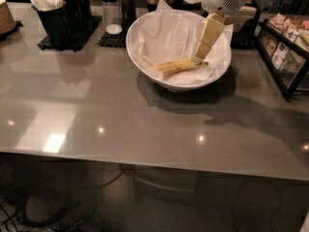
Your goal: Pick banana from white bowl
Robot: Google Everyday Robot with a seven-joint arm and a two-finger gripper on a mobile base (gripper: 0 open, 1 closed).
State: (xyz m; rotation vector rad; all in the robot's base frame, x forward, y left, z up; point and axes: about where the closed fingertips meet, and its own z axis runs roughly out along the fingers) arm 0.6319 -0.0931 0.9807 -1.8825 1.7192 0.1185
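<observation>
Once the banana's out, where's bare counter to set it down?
The counter in front of the white bowl is bare to its near edge. Crowded: back row with napkin holder and shakers; rack on the right. The gripper is still above the bowl.

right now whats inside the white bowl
White paper lines the bowl; the banana lies on it, and the gripper is open above the bowl. The paper hides the bowl's bottom.
</observation>
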